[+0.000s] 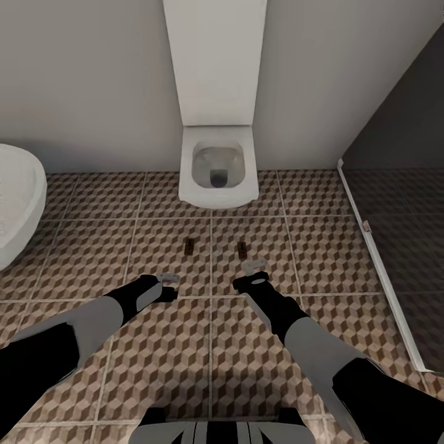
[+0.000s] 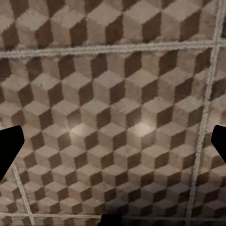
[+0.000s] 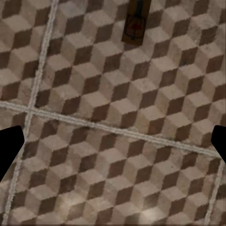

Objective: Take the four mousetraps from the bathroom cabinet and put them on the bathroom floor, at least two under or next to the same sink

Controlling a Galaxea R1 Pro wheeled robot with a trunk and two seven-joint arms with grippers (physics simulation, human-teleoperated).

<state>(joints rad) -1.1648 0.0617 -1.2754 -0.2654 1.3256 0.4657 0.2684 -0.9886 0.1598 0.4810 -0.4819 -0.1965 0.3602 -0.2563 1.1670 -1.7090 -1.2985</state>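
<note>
Floor: bathroom floor [image 1: 92, 203], toilet [image 1: 217, 163] ahead.
Traps: two mousetraps [image 1: 189, 245] [image 1: 242, 249] lying apart before it.
Grippers: left gripper [image 1: 168, 285], right gripper [image 1: 253, 271] spread, empty.
Next: I'd fetch the remaining traps, set them beside a sink.

Head camera: high, angled down over both arms toward toilet [image 1: 217, 163] and wall. Wrist cameras: close, facing straight down. All three views share the cube-patterned bathroom floor [image 1: 172, 364].
</note>
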